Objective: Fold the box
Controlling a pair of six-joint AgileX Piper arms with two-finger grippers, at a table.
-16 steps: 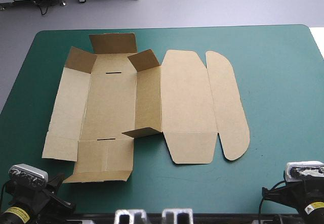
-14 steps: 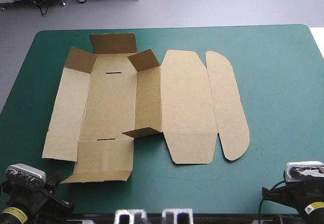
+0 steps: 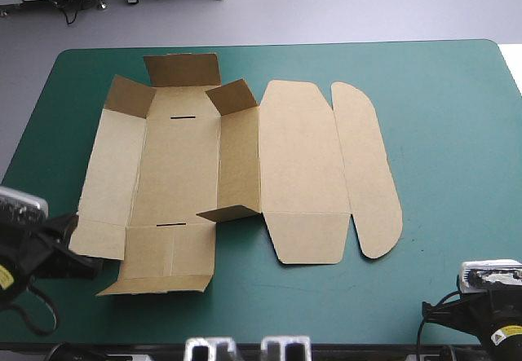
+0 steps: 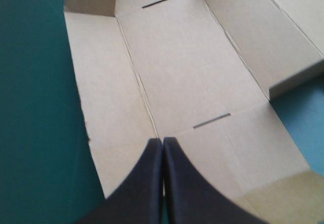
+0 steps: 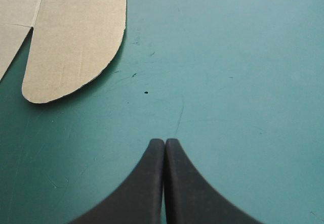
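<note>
Left claw (image 4: 162, 141), pressed together, has advanced to the box's (image 4: 187, 67) near-left corner; right claw (image 5: 164, 141) likewise together.

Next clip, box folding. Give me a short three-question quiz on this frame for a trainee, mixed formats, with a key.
1. True or false: the left gripper and the right gripper are both shut, holding nothing.
2. What lies directly ahead of the right gripper? A) bare teal-green cover, with the rounded flap of the box off to one side; B) a white T-shirt; C) a person's hand.
3. Fill in: the number of narrow slots showing in the box is ____.
Key: 1 true; 2 A; 3 two.
</note>
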